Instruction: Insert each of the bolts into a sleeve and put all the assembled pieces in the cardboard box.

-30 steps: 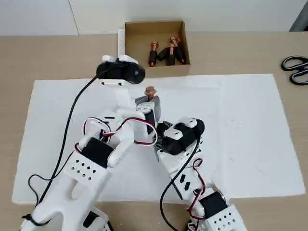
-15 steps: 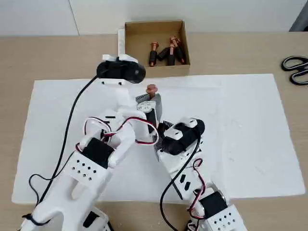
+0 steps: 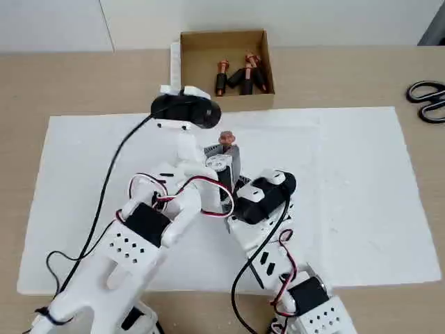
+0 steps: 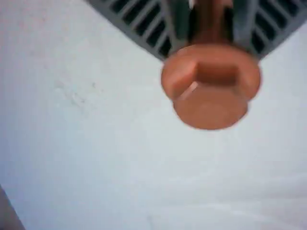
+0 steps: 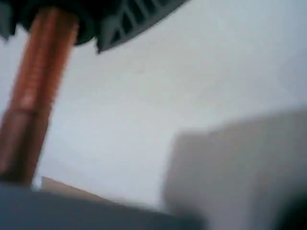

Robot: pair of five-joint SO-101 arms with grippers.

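Copper bolt (image 4: 211,86): hexagonal head on a round flange, smooth and matte; shaft partly threaded, partly plain.
Left tool (image 3: 224,149): grey ribbed plastic, pinching the bolt's shaft just behind the head, which sticks out toward the cardboard box (image 3: 195,43).
Bolt's place: held over the white sheet (image 3: 348,181), short of the box.
Right tool (image 3: 233,186): just behind the left tool and partly under that arm; whether it grips anything cannot be told.
Box contents: bolts in black sleeves (image 3: 240,76), lying together on the brown floor.
Tabletop (image 3: 69,83): pale wood grain, carrying sheet and box.
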